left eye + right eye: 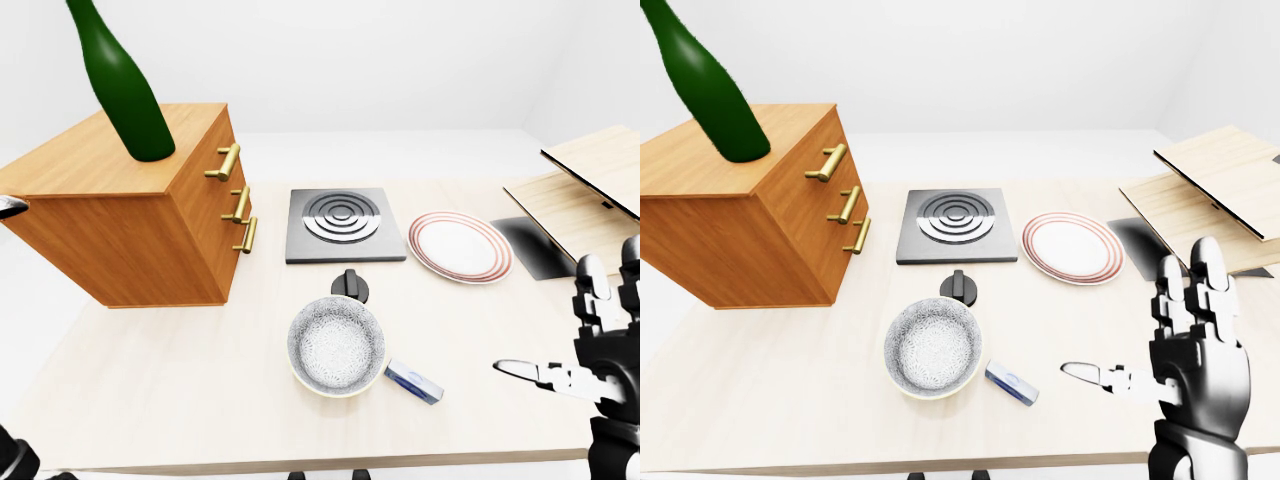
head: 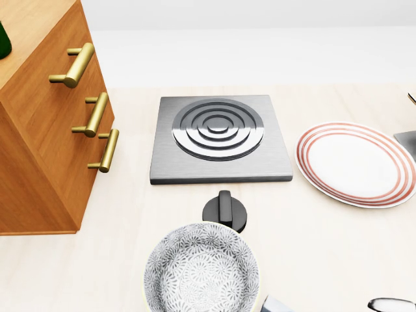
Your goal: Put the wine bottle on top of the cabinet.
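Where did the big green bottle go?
The wine bottle stands upright on top of the wooden cabinet, at the upper left of the left-eye view, left of the stove burner.

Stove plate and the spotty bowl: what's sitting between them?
A black knob sits between the stove plate and the patterned bowl, clearest in the head view.

wine bottle (image 1: 128, 90) neck cropped, left hand (image 1: 8, 206) mostly cut off
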### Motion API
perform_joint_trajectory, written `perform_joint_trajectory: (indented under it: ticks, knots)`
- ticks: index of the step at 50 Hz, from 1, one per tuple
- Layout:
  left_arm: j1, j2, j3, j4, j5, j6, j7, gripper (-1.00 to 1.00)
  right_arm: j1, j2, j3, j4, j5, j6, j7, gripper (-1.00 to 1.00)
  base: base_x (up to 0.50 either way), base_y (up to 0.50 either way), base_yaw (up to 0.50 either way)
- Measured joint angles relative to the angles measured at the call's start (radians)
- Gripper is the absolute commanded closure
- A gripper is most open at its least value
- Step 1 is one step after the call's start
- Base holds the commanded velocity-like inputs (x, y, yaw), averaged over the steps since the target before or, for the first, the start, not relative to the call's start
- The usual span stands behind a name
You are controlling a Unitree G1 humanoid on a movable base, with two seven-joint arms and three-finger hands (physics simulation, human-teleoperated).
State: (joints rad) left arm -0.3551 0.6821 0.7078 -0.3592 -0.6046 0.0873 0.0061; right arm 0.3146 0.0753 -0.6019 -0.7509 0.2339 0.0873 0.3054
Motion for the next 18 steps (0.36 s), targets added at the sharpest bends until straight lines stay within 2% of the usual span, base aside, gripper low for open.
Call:
perform_joint_trajectory:
  ticks: [4, 7, 11, 14, 16, 18]
  knots:
    - [0.139, -0.121, 0.033, -0.214, -0.001, 0.0, -0.042, -0.98, 0.005, 0.006, 0.0, -0.011, -0.001, 0.0, 0.003, -1.0, 0.0, 0.0, 0.0]
    - [0.245, -0.243, 0.018, -0.353, 0.043, 0.0, -0.104, -0.97, 0.008, 0.01, 0.001, -0.017, -0.002, 0.0, 0.007, -1.0, 0.0, 0.0, 0.0]
    - [0.391, -0.415, -0.062, -0.478, 0.145, 0.0, -0.216, -0.99, 0.01, 0.013, 0.001, -0.02, -0.003, 0.0, 0.011, -1.0, 0.0, 0.0, 0.0]
    - [0.489, -0.523, -0.144, -0.525, 0.226, -0.007, -0.288, -0.99, 0.01, 0.014, 0.002, -0.019, -0.005, 0.0, 0.014, -1.0, 0.0, 0.0, 0.0]
    - [0.55, -0.58, -0.2, -0.541, 0.273, -0.023, -0.326, -1.0, 0.011, 0.015, 0.003, -0.018, -0.006, 0.0, 0.016, -1.0, 0.0, 0.0, 0.0]
    - [0.611, -0.625, -0.258, -0.544, 0.315, -0.051, -0.357, -1.0, 0.011, 0.016, 0.006, -0.017, -0.009, 0.0, 0.016, -1.0, 0.0, 0.0, 0.0]
